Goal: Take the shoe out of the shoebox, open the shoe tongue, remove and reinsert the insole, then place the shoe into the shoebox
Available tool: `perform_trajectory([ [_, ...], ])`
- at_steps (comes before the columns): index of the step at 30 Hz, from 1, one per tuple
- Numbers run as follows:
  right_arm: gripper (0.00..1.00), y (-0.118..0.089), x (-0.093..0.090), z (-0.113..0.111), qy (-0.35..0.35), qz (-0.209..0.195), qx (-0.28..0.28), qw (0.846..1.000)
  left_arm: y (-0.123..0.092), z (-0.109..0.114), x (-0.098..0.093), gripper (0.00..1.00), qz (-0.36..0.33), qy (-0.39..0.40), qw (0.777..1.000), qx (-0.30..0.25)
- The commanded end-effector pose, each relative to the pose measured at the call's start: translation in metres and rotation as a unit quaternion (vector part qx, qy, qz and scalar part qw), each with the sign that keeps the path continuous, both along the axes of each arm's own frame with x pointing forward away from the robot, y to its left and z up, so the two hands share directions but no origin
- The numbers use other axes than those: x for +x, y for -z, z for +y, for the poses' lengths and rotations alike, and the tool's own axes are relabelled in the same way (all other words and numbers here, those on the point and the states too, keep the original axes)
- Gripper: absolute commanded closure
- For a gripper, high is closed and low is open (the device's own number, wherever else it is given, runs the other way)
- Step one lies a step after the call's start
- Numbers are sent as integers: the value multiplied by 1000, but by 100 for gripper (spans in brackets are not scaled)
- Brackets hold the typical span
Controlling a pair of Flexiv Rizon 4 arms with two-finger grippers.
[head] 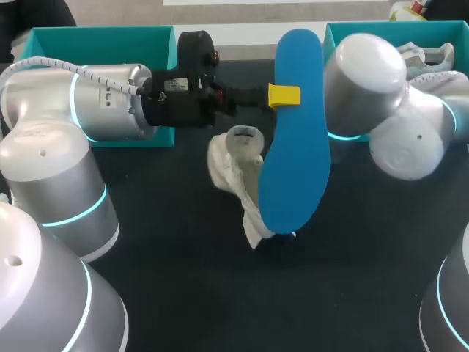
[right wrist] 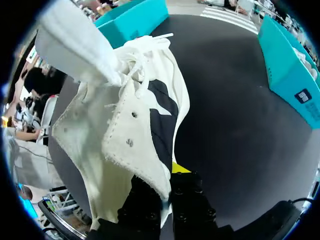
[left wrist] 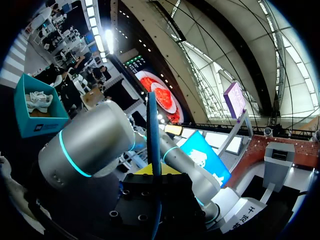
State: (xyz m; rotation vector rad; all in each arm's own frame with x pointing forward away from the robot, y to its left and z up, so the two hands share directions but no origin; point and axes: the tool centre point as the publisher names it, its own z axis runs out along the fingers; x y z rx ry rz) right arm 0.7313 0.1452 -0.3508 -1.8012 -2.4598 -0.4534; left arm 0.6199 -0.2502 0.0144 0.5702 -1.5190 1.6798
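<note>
Your left hand (head: 284, 95) is clenching the insole (head: 294, 154) by its left edge. Your right hand (right wrist: 167, 187) is pinching the shoe (head: 236, 172). The insole's long axis is running far-to-near, just right of the shoe, whose opening is lying to its left.

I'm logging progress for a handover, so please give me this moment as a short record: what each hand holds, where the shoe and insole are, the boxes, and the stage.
left hand: shut on blue insole
right hand: shut on white shoe, gripping its side
insole: out of the shoe, raised beside it
shoe: out of the box, over the table
left shoebox: teal, inside mostly hidden by the arm
right shoebox: teal, holds one other shoe
stage: insole not yet reinserted
</note>
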Motion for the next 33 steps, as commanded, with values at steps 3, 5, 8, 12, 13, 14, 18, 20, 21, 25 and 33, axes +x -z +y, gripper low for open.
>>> perform_trajectory([
  [3,100,13,-7,3,67,-10,11,998,1,-2,0,100,0,-1,1000,-1],
  [5,100,17,-7,5,64,-11,19,998,1,-2,0,100,0,-1,1000,-1],
  [8,100,21,-9,6,62,-3,23,998,1,-2,0,100,0,-1,1000,-1],
  [12,100,26,-10,7,48,3,26,998,1,-2,0,100,0,-1,1000,-1],
  [13,100,30,-11,6,45,9,25,999,1,-2,0,100,0,-1,1000,-1],
  [14,100,32,-11,5,40,10,29,999,1,-2,0,100,0,-1,1000,-1],
  [18,100,40,-13,5,42,20,29,998,1,-2,0,100,0,-1,1000,-1],
  [20,100,46,-14,4,48,25,35,998,1,-2,0,100,0,-1,1000,-1],
  [21,100,48,-14,4,48,25,36,998,1,-2,0,100,0,-1,1000,-1],
  [25,100,59,-16,5,57,37,41,997,1,-2,0,100,0,-1,1000,-1],
  [33,0,33,-21,2,77,28,62,995,1,-2,0,100,0,-1,1000,-1],
])
